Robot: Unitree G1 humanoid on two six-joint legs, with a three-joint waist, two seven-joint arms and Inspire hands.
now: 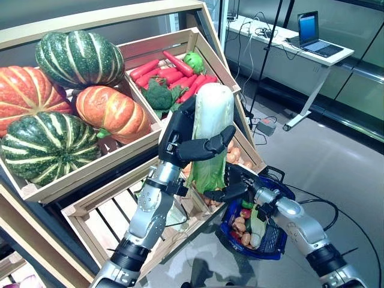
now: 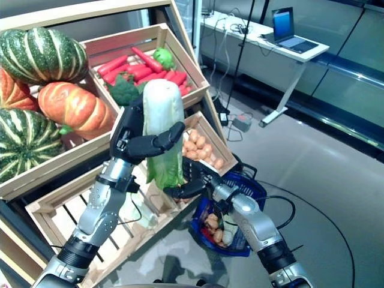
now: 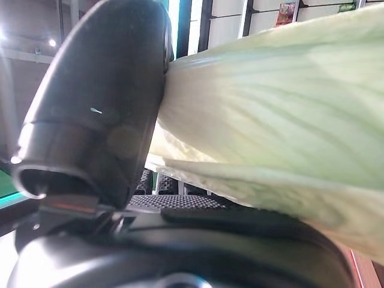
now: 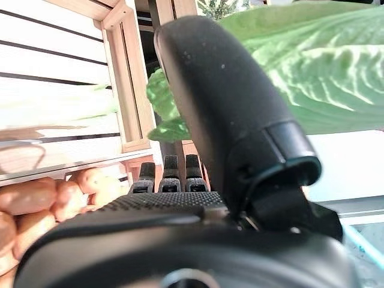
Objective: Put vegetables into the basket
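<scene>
My left hand (image 1: 180, 137) is shut on a long pale-green napa cabbage (image 1: 213, 114) and holds it upright in the air in front of the wooden stand; its thumb (image 3: 102, 102) presses the cabbage's side (image 3: 288, 108). My right hand (image 1: 237, 185) is open with straight fingers just under the cabbage's leafy lower end (image 4: 312, 78), above the crate of brownish potatoes beside the blue basket (image 1: 264, 254). The basket stands on the floor at the stand's right and holds small brownish potatoes (image 1: 240, 227) and a pale green vegetable (image 1: 257, 225).
The slanted wooden stand (image 1: 90, 174) with its crates fills the left and centre. A slatted lower crate (image 1: 114, 219) lies behind my left arm. A white desk (image 1: 300, 51) with a laptop stands at the back right, over grey floor (image 1: 336, 162).
</scene>
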